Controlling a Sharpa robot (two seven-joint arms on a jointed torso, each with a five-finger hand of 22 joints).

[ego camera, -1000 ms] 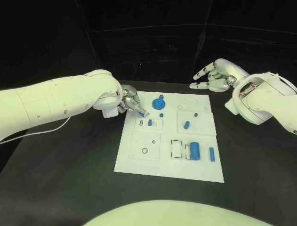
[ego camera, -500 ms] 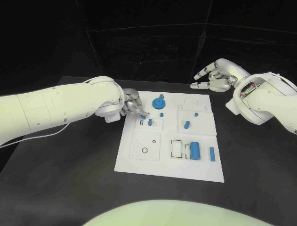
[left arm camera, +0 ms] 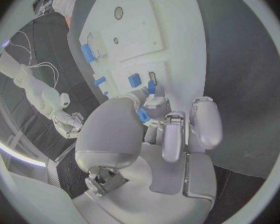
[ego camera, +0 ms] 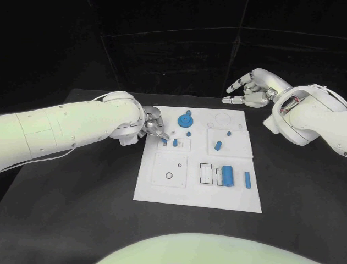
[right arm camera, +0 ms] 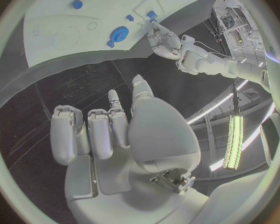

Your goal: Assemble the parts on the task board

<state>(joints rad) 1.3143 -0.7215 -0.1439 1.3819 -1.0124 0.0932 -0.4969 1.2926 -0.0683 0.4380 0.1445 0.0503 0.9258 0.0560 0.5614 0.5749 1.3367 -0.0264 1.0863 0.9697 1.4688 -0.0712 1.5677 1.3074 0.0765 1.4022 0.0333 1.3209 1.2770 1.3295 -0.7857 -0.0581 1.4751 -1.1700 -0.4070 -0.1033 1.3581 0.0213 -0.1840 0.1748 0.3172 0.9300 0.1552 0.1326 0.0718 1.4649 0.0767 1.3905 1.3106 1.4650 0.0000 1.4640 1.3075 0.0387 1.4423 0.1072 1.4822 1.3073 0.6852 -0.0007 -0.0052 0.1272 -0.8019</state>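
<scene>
Two white arms reach in over the black table (ego camera: 78, 181), one from each side. Between them lies the white task board (ego camera: 191, 192), a long plate set slightly askew, with printed outlines and several blue parts on it.

The left arm (ego camera: 54, 129) stretches across to the board's far-left corner. Its left hand (ego camera: 153, 125) hovers over that corner with the fingers drawn together, and in the left wrist view a small blue peg (left arm camera: 142, 115) is pinched between the thumb and a fingertip, just above the board and close to a second small blue piece (left arm camera: 151, 87) standing by a slot.

The right arm (ego camera: 316, 118) bends beyond the board's far-right corner. Its right hand (ego camera: 251, 91) hangs above the table, off the board, holding nothing, fingers loosely curled and a little apart.

Of the parts, the blue gear (ego camera: 187, 119) sits near the board's far edge, with a small round stud (ego camera: 189, 133) just beside it on the near side. A blue cylinder (ego camera: 229, 176) lies in the near-right area beside two rectangular outlines, and a slim blue bar (ego camera: 247, 180) lies next to it toward the right edge. A short blue pin (ego camera: 218, 146) lies tilted in the middle right, and a tiny blue stud (ego camera: 229, 133) sits beyond it.
</scene>
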